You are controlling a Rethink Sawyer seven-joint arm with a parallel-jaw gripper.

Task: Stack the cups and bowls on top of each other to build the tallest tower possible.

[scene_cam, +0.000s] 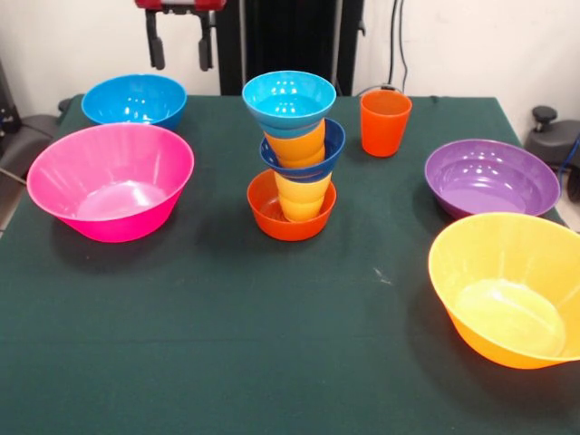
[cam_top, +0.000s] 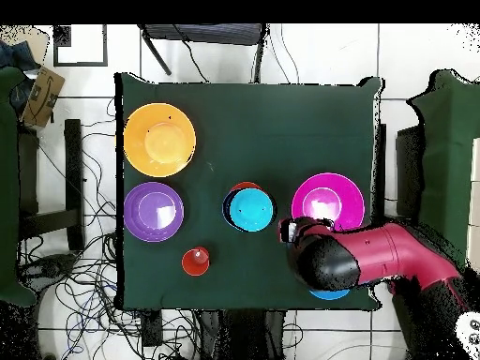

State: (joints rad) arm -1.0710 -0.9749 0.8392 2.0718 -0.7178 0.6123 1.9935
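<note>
The tower stands mid-table: a small orange-red bowl (scene_cam: 290, 217) at the base, a yellow cup (scene_cam: 304, 198), a dark blue bowl (scene_cam: 331, 145), a light orange cup (scene_cam: 297, 145) and a cyan bowl (scene_cam: 288, 98) on top. From overhead only the cyan bowl (cam_top: 251, 209) shows clearly. The darker red-orange cup (scene_cam: 385, 122) stands alone to the tower's right. My gripper (scene_cam: 181, 41) hangs open and empty, high at the picture's top, left of the tower. From overhead the gripper (cam_top: 291, 230) sits just right of the tower.
On the green table (scene_cam: 272, 362) stand a large pink bowl (scene_cam: 111, 179), a medium blue bowl (scene_cam: 134, 100), a purple bowl (scene_cam: 491, 177) and a large yellow-orange bowl (scene_cam: 512, 290). From overhead my arm (cam_top: 375, 262) covers most of the blue bowl (cam_top: 330, 294).
</note>
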